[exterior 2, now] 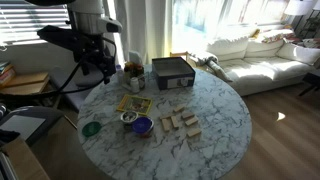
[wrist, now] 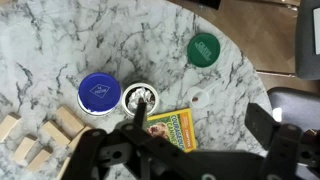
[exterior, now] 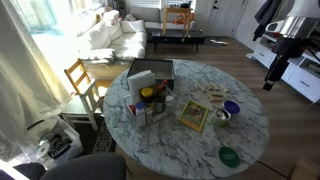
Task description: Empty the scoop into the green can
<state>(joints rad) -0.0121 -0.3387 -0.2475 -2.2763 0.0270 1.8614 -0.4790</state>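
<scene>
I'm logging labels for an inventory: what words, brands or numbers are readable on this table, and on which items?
Only the booklet's title can be read.
yellow booklet: cover print, "COURAGEOUS CANINE".
blue lid: pale mark, unreadable.
bottles: labels too small.
green can: lettering shows, unreadable.

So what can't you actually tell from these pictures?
- Silver cup: its contents are too small and blurred in every view.
- Book: the gripper hides its lower part in the wrist view.
- Green can: open or lidded, too small to tell.
</scene>
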